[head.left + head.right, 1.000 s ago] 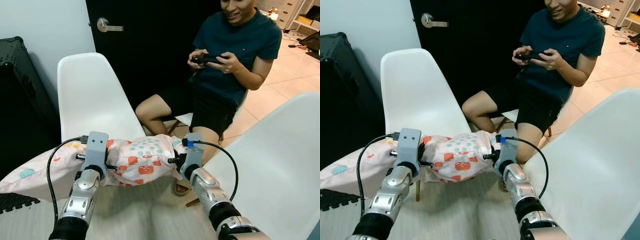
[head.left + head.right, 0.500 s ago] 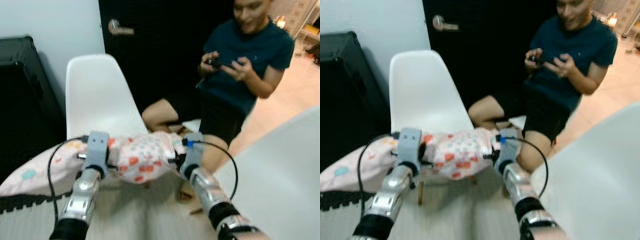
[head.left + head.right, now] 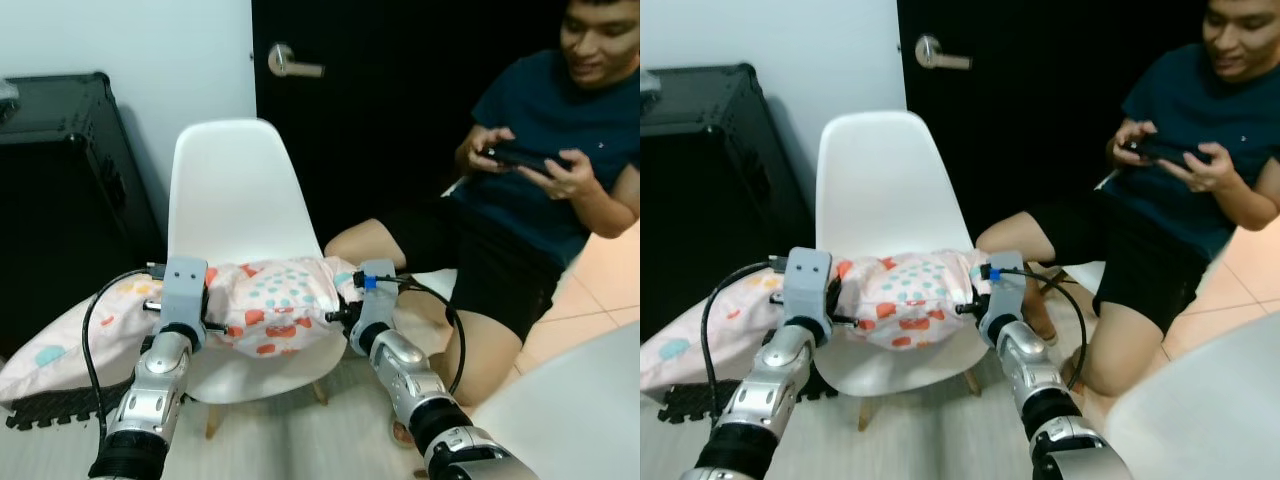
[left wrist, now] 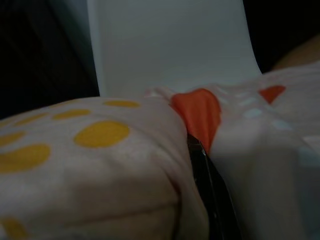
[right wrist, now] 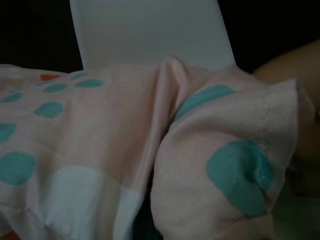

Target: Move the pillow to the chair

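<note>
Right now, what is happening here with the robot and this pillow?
The robot holds a dotted pillow between its two grippers, the left gripper pinching it near the middle and the right gripper near its right end. The pillow hangs just over the seat of a white chair in front of it, not yet set down. A person sits beside the chair, holding a dark device in both hands.
</note>
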Controlling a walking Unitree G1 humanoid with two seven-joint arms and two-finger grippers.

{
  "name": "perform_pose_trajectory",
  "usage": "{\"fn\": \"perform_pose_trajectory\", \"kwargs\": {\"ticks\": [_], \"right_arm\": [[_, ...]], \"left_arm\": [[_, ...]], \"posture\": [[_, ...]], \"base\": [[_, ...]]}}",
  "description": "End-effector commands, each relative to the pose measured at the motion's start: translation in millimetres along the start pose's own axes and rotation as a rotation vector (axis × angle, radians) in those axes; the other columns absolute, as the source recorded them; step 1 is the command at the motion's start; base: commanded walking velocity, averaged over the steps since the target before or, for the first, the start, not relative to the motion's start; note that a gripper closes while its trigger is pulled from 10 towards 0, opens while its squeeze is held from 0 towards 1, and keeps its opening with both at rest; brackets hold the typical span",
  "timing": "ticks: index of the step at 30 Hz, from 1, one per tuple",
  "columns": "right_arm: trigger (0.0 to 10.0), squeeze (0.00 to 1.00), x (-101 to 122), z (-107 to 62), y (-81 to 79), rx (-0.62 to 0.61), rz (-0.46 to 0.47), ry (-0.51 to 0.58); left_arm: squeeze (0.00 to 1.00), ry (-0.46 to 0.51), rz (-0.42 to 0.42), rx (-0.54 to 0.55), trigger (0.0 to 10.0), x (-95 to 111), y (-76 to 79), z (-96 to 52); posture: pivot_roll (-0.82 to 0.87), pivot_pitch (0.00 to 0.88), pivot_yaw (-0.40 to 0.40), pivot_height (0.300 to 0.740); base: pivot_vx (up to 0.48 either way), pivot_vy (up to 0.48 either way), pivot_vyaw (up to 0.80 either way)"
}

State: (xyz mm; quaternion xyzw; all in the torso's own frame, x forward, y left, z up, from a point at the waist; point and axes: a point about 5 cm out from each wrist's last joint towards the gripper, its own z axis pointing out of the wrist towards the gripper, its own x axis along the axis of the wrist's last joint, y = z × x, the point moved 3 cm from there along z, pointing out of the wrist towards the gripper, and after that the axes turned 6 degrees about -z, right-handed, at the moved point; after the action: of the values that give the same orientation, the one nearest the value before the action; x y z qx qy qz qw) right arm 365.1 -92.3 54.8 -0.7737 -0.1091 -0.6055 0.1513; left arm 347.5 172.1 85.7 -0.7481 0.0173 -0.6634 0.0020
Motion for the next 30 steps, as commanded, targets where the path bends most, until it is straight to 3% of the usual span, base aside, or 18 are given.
{"fn": "perform_pose_trajectory", "kwargs": {"ticks": [1,5,9,13,26,30], "right_arm": [[10.0,0.00,-3.6,-1.0,-2.4,0.013,-0.006,-0.005],[10.0,0.00,-3.1,-1.8,0.2,0.001,0.000,0.003],[10.0,0.00,-2.1,-2.3,5.0,-0.025,0.062,0.011],[10.0,0.00,-2.9,-3.1,7.0,-0.034,0.058,0.008],[10.0,0.00,-6.2,-4.0,5.0,-0.027,0.041,-0.001],[10.0,0.00,-5.8,-3.7,4.8,-0.019,0.034,-0.005]], "left_arm": [[0.00,0.062,0.012,-0.058,10.0,14.7,14.9,2.7],[0.00,0.061,0.014,-0.066,10.0,15.1,16.3,2.9],[0.00,0.061,0.021,-0.075,10.0,15.0,17.3,3.3],[0.00,0.059,0.029,-0.080,10.0,14.5,18.0,3.2],[0.00,0.056,0.040,-0.092,10.0,13.2,21.0,3.2],[0.00,0.063,0.036,-0.077,10.0,12.6,20.7,2.6]], "posture": [[-0.01,0.063,-0.014,0.740],[-0.01,0.063,-0.011,0.740],[-0.01,0.065,-0.007,0.740],[-0.01,0.065,-0.005,0.740],[-0.01,0.067,-0.009,0.740],[-0.01,0.067,-0.012,0.740]], "base": [[0.341,0.000,0.00],[0.341,0.000,0.00],[0.341,0.000,-0.37],[0.334,0.000,-0.69],[0.327,0.000,0.00],[0.000,0.000,0.00]]}}
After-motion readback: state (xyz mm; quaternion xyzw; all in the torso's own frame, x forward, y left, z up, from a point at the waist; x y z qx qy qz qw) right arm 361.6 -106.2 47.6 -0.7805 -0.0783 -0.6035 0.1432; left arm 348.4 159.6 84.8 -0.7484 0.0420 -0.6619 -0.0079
